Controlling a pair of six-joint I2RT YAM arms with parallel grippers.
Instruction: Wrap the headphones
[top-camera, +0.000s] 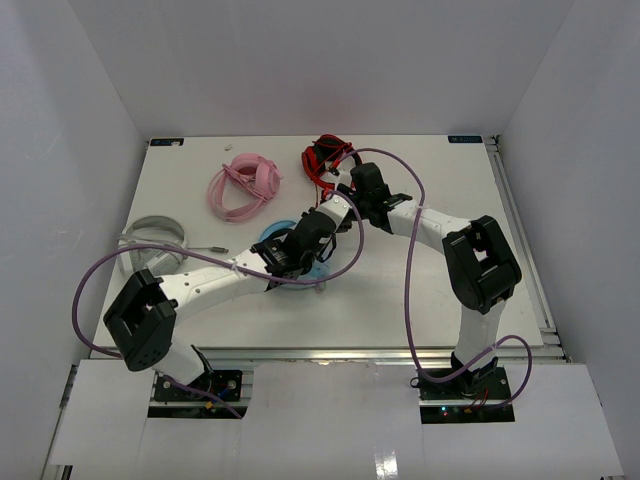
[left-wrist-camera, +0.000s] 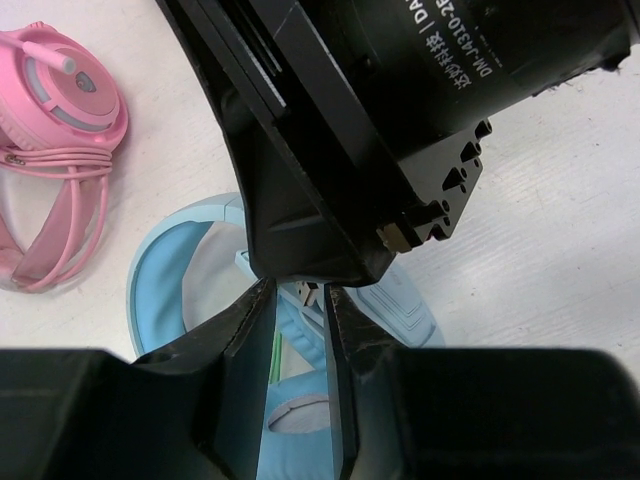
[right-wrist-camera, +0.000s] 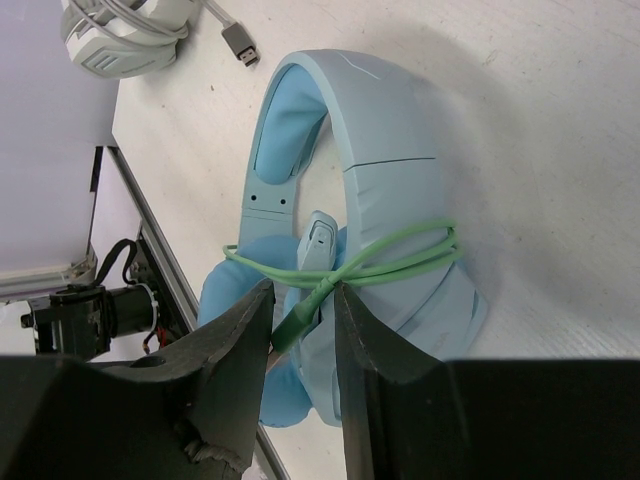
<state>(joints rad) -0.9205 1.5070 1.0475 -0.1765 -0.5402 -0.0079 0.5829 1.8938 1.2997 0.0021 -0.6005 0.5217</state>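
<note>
The light blue headphones (top-camera: 272, 238) lie on the table, mostly under both wrists. In the right wrist view the headphones (right-wrist-camera: 380, 120) have the pale green cable (right-wrist-camera: 410, 250) looped in several turns round the headband. Its green plug (right-wrist-camera: 300, 315) points down between my right gripper's (right-wrist-camera: 303, 290) parted jaws, against the left finger and clear of the right one. My right gripper (top-camera: 335, 210) hovers just above the headset. My left gripper (left-wrist-camera: 298, 290) stands narrowly open over a blue ear pad (left-wrist-camera: 295, 420) with nothing held. In the top view the left gripper (top-camera: 300, 255) covers the headset.
A pink headset (top-camera: 245, 185) lies at the back left. A grey-white headset (top-camera: 155, 240) with a USB plug (right-wrist-camera: 240, 42) lies at the left edge. A red-black headset (top-camera: 325, 158) lies at the back. The right arm's black wrist (left-wrist-camera: 400, 100) hangs right above the left gripper.
</note>
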